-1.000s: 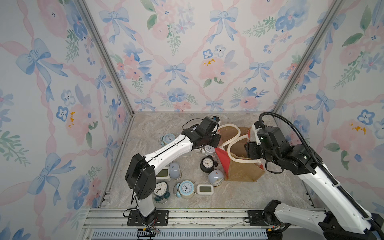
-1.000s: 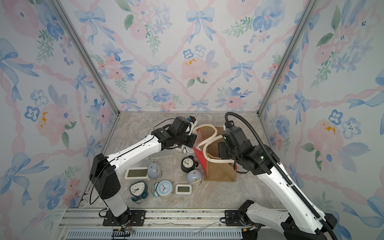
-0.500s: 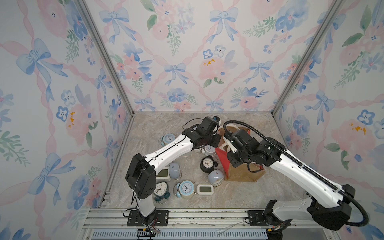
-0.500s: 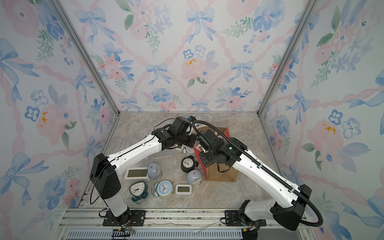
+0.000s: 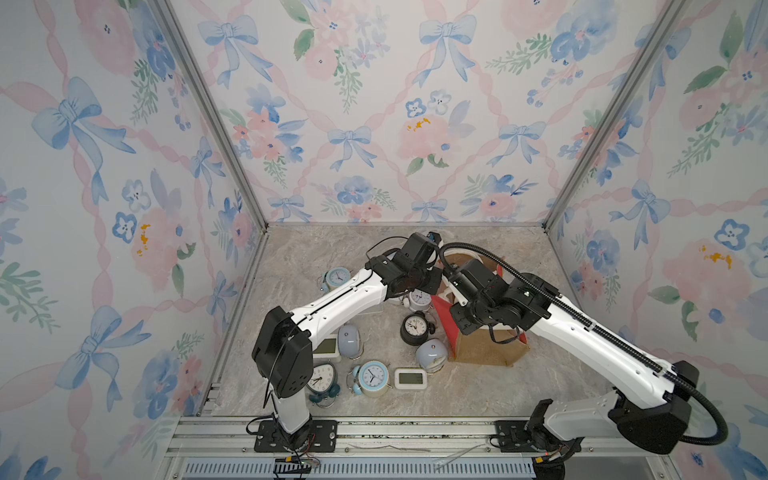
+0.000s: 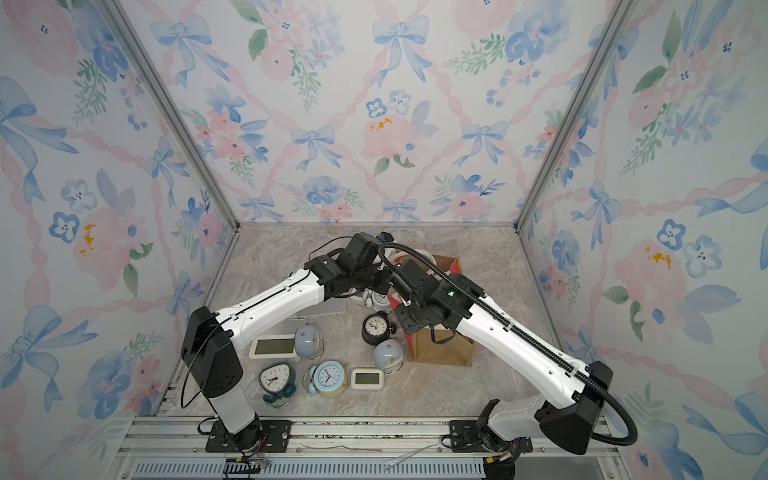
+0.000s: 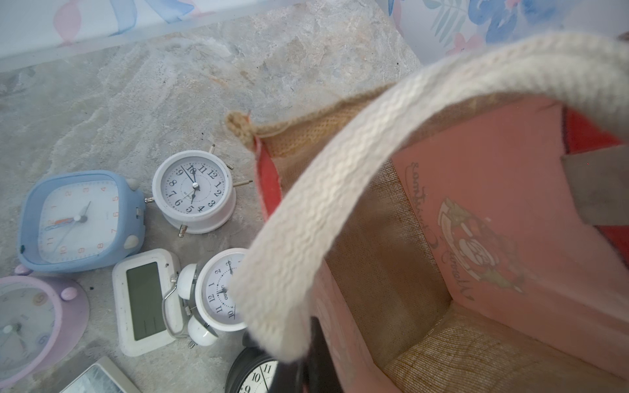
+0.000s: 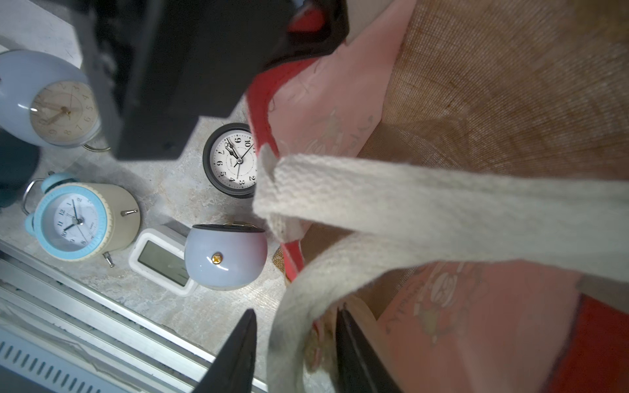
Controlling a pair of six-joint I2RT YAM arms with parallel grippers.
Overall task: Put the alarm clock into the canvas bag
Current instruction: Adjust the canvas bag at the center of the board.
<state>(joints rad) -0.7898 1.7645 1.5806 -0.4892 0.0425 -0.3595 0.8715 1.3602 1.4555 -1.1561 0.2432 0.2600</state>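
Observation:
The canvas bag [image 5: 486, 353], tan with red sides, stands open at the right of the clocks. Its inside is empty in the left wrist view. My left gripper [image 7: 306, 360] is shut on the bag's rim where a white handle [image 7: 340, 190] joins it. My right gripper [image 8: 296, 354] is open and straddles the other handle [image 8: 442, 217] and the rim: one finger is inside the bag, one outside with a gap. No alarm clock is held. A black round clock [image 5: 415, 326] and a pale blue dome clock [image 5: 432, 353] lie right against the bag's left side.
Several more clocks lie left of the bag: a white twin-bell clock [image 7: 221, 292], a white round clock [image 7: 194, 190], a blue square clock [image 7: 81, 221], a blue-faced bell clock [image 5: 372, 376] and a white digital clock [image 5: 410, 378]. The metal rail [image 8: 102, 323] borders the front.
My right arm has swung from the bag's right side across to its near left corner, and its jaws now straddle a handle. The left arm has held still.

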